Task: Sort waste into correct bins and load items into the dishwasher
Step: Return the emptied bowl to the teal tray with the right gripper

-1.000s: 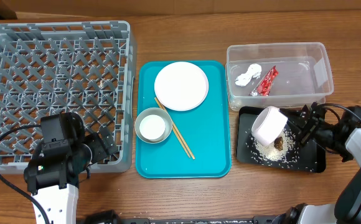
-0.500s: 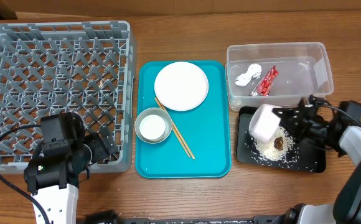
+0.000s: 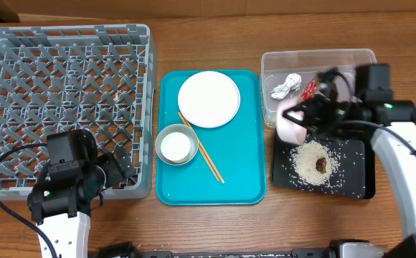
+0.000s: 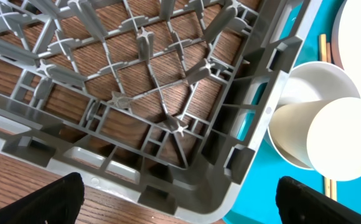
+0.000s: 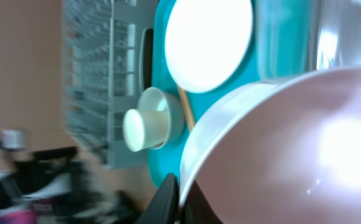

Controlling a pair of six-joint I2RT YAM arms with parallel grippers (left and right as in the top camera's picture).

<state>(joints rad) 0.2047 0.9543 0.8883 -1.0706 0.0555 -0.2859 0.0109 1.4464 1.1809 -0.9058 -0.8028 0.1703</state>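
Right tool point(image 3: 313, 115) clamped on pinkish bowl point(image 3: 289, 130) by black tray point(image 3: 358, 188), left tool point(image 3: 122, 167) wide open beside rack point(image 3: 64, 36)

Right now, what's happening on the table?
The right gripper is shut on the pink bowl, holding it tilted above the black tray's left end, beside the tub. Rice and a brown lump lie on that tray. The plate, grey bowl with cup, and chopsticks sit on the teal tray. The left gripper hangs open at the rack's corner.
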